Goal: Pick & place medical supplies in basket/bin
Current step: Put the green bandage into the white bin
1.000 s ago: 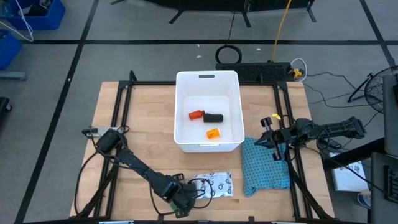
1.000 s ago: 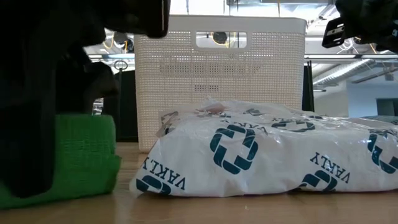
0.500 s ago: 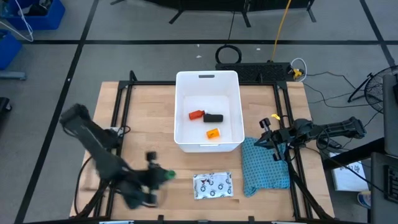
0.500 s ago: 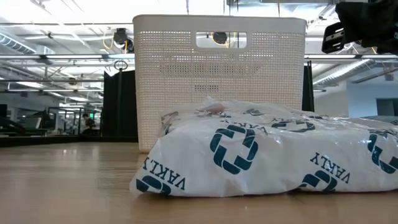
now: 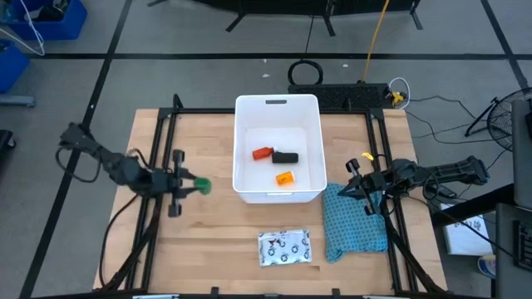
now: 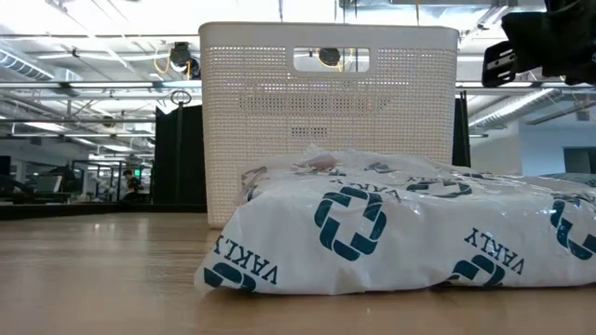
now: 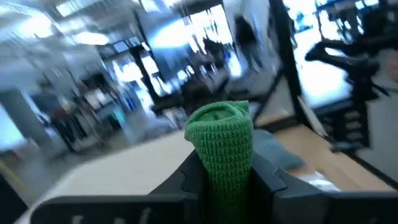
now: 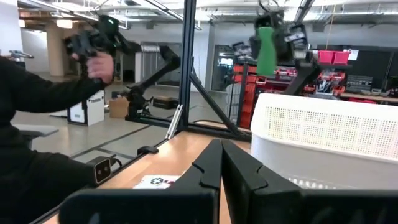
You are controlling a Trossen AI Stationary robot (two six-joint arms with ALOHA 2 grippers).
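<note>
The left gripper (image 5: 199, 186) held the green roll (image 5: 203, 186) clamped between its jaws, raised above the surface just left of the white bin (image 5: 278, 197). It needed to clear the rim before releasing. The right gripper (image 5: 351, 184) waited shut beside the bin's right.

Even, bright light falls from ceiling strips overhead, leaving only soft, short shadows on the worktop (image 5: 208, 224). The left wrist view is smeared by motion blur, its windows blown out white, only the green knitted piece (image 7: 222, 149) fairly crisp. At table height, the white pouch (image 6: 400, 223) shows mild glare.
</note>
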